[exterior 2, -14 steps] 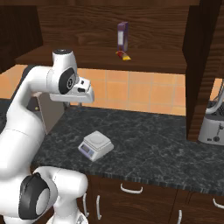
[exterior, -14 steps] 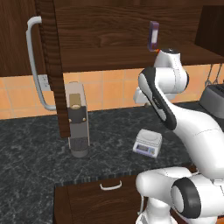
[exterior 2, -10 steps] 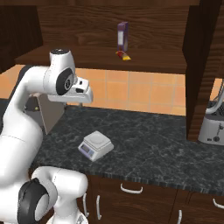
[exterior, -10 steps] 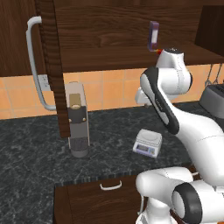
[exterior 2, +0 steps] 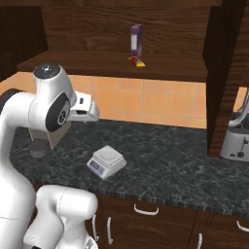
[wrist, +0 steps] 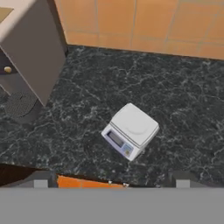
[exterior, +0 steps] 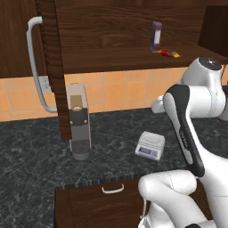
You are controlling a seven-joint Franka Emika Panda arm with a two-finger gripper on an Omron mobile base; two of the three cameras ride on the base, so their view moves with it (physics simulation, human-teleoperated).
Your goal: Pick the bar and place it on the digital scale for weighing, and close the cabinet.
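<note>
Up on the cabinet (exterior: pixel 111 33) shelf we saw the small red, yellow-tipped bar (exterior: pixel 169 54); our jaws stood wide, holding nothing.

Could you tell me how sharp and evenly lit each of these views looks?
Left base view: even light, crisp, dim inside the dark-brown wood-grain cabinet. Right base view: likewise, no glare. Hand view: softer; the light-grey squarish scale has a slightly blurred display.

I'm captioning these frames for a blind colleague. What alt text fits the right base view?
A white robot arm rises at the left above a dark stone counter where a small grey scale sits with nothing on it. Above, in the open cabinet, a red bar lies at the foot of an upright purple box.
</note>
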